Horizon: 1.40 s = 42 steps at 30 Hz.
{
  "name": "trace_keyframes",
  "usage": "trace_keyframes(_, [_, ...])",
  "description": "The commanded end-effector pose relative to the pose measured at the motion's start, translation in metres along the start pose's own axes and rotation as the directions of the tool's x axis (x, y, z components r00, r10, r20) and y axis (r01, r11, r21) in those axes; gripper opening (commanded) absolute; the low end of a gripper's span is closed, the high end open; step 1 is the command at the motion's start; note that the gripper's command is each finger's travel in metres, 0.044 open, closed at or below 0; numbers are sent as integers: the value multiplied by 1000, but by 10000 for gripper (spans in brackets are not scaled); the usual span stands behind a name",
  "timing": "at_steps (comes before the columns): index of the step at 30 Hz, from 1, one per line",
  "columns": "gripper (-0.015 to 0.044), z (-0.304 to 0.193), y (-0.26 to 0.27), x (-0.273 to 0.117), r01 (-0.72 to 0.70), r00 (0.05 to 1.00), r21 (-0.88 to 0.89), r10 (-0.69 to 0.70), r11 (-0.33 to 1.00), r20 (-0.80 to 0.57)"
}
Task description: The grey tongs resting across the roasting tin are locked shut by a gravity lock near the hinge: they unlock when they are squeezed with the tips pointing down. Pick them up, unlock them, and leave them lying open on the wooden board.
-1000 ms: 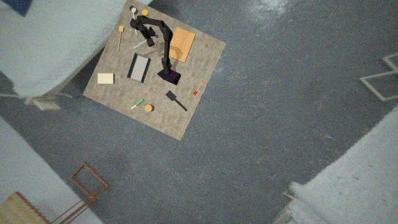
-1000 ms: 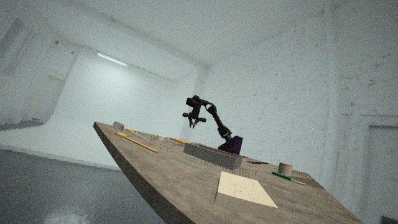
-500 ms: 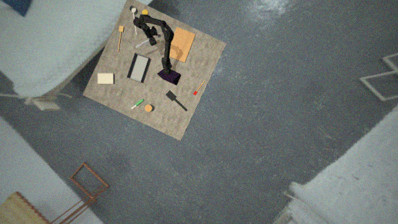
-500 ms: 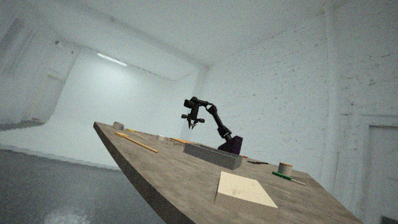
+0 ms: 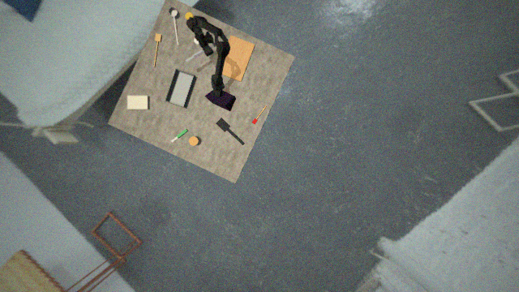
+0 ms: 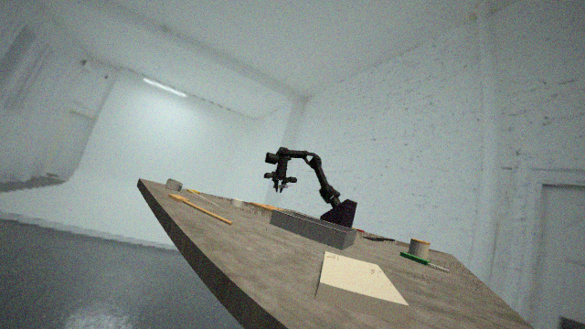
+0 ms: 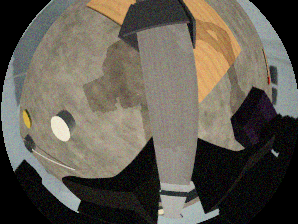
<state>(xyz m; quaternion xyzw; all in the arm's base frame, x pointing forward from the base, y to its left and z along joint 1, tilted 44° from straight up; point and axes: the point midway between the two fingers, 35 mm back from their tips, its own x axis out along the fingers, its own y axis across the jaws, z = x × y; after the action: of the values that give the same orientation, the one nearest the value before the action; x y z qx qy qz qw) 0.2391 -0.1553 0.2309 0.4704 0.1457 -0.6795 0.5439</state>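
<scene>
The grey tongs (image 5: 195, 55) (image 7: 167, 90) are held above the table, clear of the roasting tin. They look roughly level; a dark piece is at their far end in the wrist view. My gripper (image 6: 278, 187) (image 7: 168, 137) points down and is shut on the tongs, with a black finger on each side. Whether the lock is off is too small to tell. The wooden board (image 5: 243, 53) (image 6: 262, 206) (image 7: 212, 75) lies flat on the table beside the arm. The roasting tin (image 5: 173, 87) (image 6: 311, 229) stands empty on the table.
A white-topped round pot (image 6: 237, 202) (image 7: 60, 128) and a yellow disc (image 5: 189, 15) (image 7: 27, 118) stand near the gripper's side. A wooden spatula (image 5: 158, 37) (image 6: 201, 209), a cream block (image 5: 137, 102) (image 6: 356, 276) and a black spatula (image 5: 223, 124) lie farther off.
</scene>
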Motion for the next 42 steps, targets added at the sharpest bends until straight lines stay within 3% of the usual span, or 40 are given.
trace_keyframes(1, [-150,19,-2,-1,-6,1000,-41,5,999,-21])
trace_keyframes(22, [-150,103,-33,-3,-45,998,-258,35,965,-45])
trace_keyframes(42, [-150,166,-75,-23,-65,995,-496,92,866,29])
